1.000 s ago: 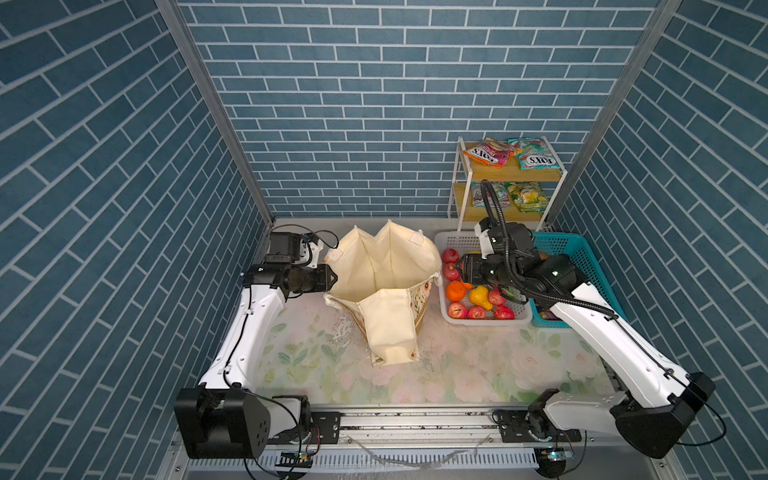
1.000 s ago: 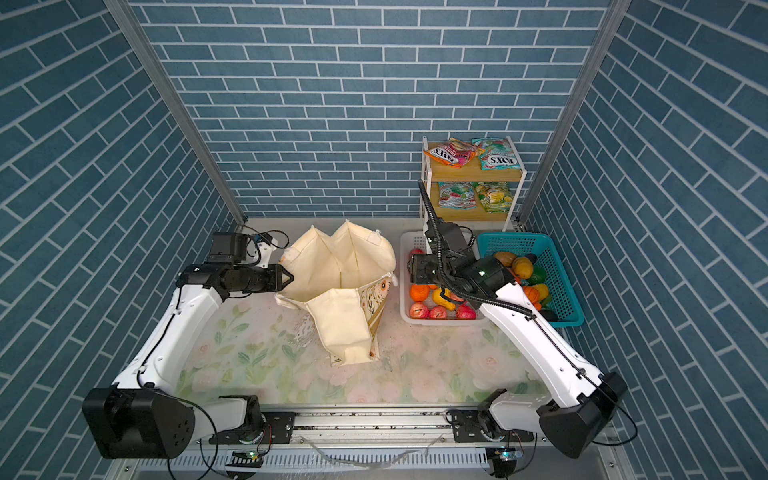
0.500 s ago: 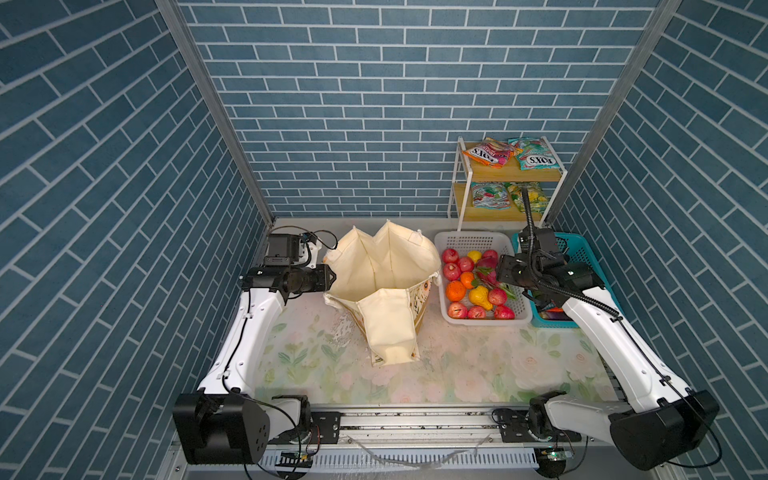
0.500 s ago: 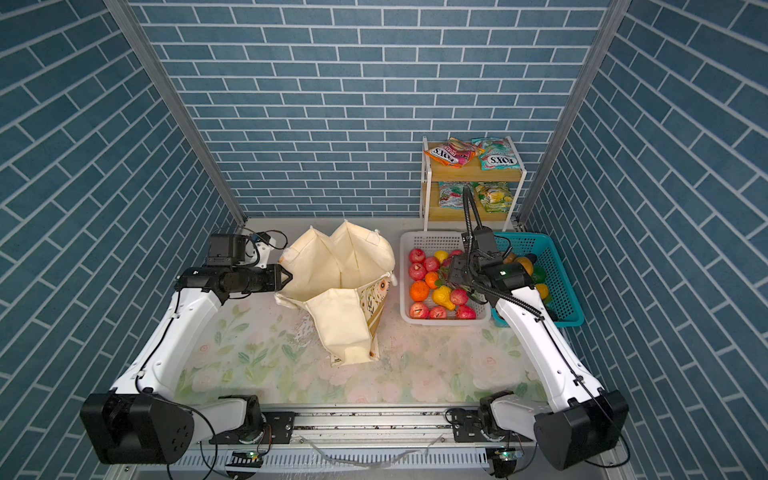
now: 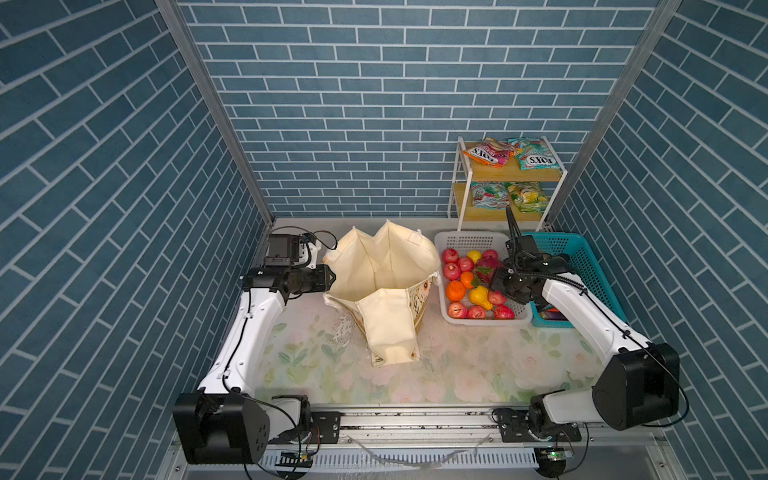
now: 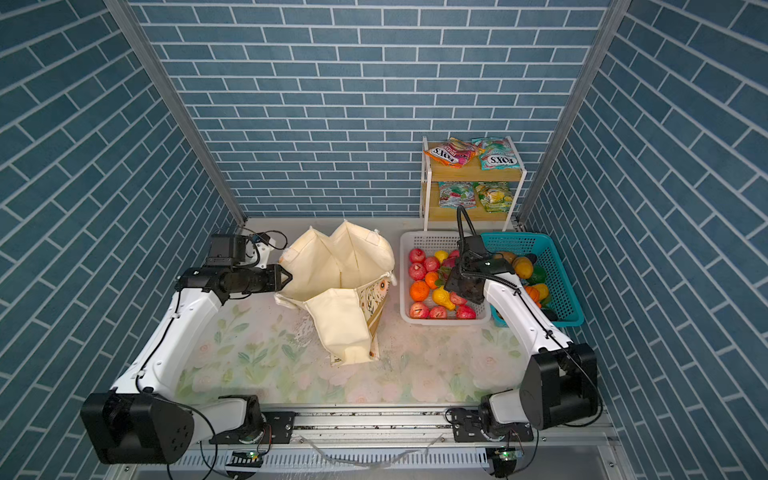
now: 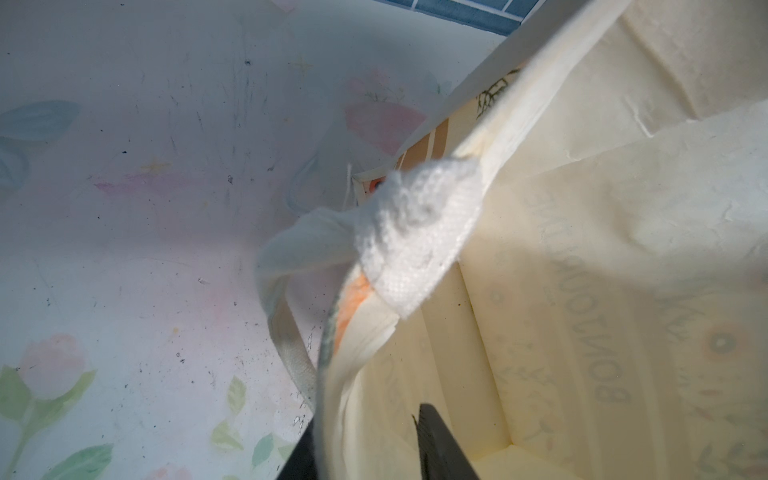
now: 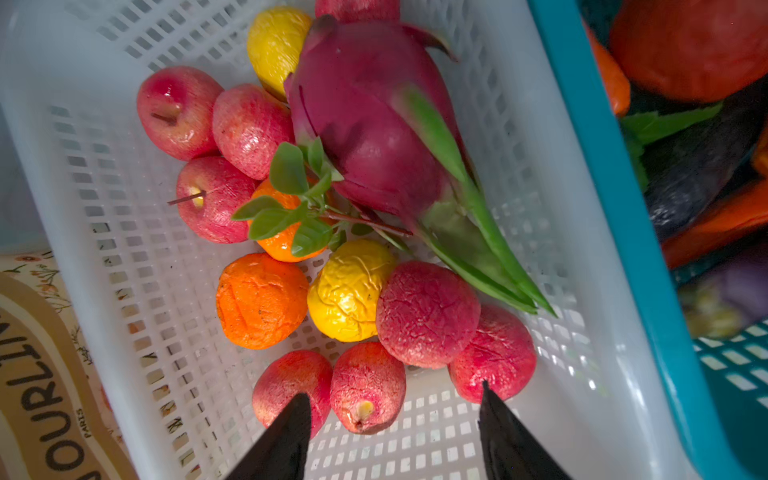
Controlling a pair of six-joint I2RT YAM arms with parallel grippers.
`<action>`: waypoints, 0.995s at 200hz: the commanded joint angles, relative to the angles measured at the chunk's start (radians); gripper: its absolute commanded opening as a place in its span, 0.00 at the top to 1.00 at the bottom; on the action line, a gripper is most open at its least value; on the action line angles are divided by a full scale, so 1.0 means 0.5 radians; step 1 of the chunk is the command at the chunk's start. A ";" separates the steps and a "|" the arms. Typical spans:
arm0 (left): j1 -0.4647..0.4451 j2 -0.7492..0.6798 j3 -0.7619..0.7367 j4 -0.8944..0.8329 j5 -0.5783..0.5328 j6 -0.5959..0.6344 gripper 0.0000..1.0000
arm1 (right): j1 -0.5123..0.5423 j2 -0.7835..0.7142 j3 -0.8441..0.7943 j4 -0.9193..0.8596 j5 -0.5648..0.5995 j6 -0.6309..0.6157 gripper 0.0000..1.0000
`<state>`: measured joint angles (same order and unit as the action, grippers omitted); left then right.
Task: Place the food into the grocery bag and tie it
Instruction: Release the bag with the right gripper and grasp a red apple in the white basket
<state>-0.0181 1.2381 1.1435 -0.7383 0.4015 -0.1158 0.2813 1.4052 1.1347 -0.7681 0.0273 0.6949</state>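
My left claw (image 5: pixel 329 276) lies level at the left rim of the grocery bag (image 5: pixel 386 266), one finger (image 7: pixel 440 449) inside the rim and the other outside. The cloth sits between them with a gap showing, so I cannot tell whether I pinch it. The bag stands mid-table with its mouth up and gaping. Its long axis runs from the back wall toward my bases, and its near panel is flopped forward and down. It is soft, creased cream canvas, with a white woven strap (image 7: pixel 419 241) at the rim and a tan lettered band outside.

Just right of it, the food lies in a white slotted plastic basket (image 5: pixel 469 241). There are red apples (image 8: pixel 178 112), matt wrinkled oranges (image 8: pixel 262 299) and a crinkled yellow piece (image 8: pixel 353 291). A dragon fruit (image 8: pixel 365 124) lies on its side, its green scales trailing toward my right claw (image 8: pixel 395 392). That claw hovers over the fruit, its fingers spread wide and empty. A teal mesh basket (image 5: pixel 594 274) of vegetables sits just beside the white one. Behind both, glossy snack packets (image 5: pixel 534 158) lie flat on a two-tier wooden shelf (image 5: pixel 490 212).

Everything rests on a scuffed, pale floral mat (image 5: pixel 457 365). Blue brick-pattern walls (image 5: pixel 374 104) close in three sides.
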 commanded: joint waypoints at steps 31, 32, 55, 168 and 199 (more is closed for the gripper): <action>0.006 -0.022 -0.038 0.013 -0.001 -0.005 0.63 | -0.001 0.028 -0.107 0.088 0.018 0.335 0.36; 0.006 -0.022 -0.038 0.013 -0.003 -0.005 0.63 | -0.001 0.028 -0.108 0.088 0.022 0.336 0.36; 0.006 -0.025 -0.038 0.016 -0.001 -0.008 0.63 | -0.001 0.038 -0.136 0.127 0.062 0.391 0.36; -0.004 -0.026 -0.043 0.019 0.034 -0.002 0.62 | -0.032 0.175 -0.165 0.293 0.168 0.514 0.31; -0.007 -0.031 -0.041 0.019 0.039 0.001 0.62 | -0.053 0.221 -0.167 0.308 0.179 0.525 0.32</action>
<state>-0.0181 1.2381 1.1339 -0.7269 0.4091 -0.1196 0.2657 1.4952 1.0626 -0.6300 0.0841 0.9085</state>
